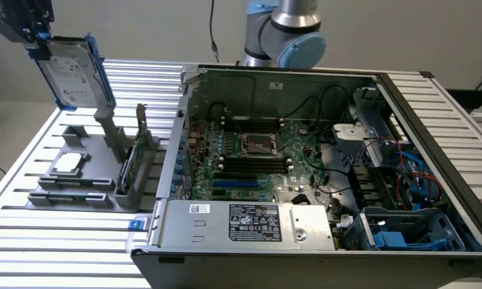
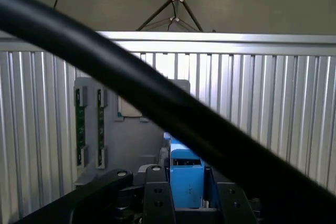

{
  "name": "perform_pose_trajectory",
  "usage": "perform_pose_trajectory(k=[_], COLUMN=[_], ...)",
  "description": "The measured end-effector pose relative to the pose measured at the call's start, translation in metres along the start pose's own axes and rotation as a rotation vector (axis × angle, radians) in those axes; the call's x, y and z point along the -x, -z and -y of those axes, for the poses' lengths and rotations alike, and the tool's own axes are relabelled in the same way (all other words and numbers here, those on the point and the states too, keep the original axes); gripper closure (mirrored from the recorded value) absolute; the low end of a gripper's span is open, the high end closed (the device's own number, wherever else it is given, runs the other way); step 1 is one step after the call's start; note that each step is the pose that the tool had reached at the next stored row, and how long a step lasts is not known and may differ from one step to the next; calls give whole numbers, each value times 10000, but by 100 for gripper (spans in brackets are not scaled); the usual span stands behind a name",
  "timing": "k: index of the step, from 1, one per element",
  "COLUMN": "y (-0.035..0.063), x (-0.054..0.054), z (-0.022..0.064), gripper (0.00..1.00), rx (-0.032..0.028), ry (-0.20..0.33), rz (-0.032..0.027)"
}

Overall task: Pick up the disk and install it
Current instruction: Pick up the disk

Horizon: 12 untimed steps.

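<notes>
The disk [image 1: 68, 72], a silver-grey drive with a white label and blue rails, hangs upright in the air at the exterior view's upper left. My gripper [image 1: 33, 37] is shut on its top end. The disk is well above the grey holder [image 1: 92, 180] on the slatted table. In the wrist view a blue rail of the disk [image 2: 186, 174] sits between my black fingers [image 2: 157, 203], with the gripper [image 2: 188, 205] closed around it. A thick black cable [image 2: 157, 103] crosses the wrist view and hides part of the holder [image 2: 131, 145] below.
An open computer case [image 1: 466, 211] lies on the exterior view's right, with its motherboard [image 1: 257, 156], power supply [image 1: 249, 224] and a blue drive bay [image 1: 409, 232] exposed. The holder carries a small silver chip [image 1: 68, 162] and a thin green card [image 1: 128, 162]. The arm's base [image 1: 285, 33] stands behind the case.
</notes>
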<state>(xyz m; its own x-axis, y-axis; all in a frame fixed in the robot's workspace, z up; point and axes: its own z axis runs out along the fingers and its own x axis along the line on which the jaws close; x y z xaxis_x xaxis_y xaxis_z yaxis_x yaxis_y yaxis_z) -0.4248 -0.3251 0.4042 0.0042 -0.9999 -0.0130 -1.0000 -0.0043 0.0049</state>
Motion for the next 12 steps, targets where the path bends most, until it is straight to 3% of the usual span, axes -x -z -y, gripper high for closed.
perform_pose_trajectory(k=[12], y=[475], x=[-135], z=[462], gripper=[67], rx=[1], ry=[7], rz=[0])
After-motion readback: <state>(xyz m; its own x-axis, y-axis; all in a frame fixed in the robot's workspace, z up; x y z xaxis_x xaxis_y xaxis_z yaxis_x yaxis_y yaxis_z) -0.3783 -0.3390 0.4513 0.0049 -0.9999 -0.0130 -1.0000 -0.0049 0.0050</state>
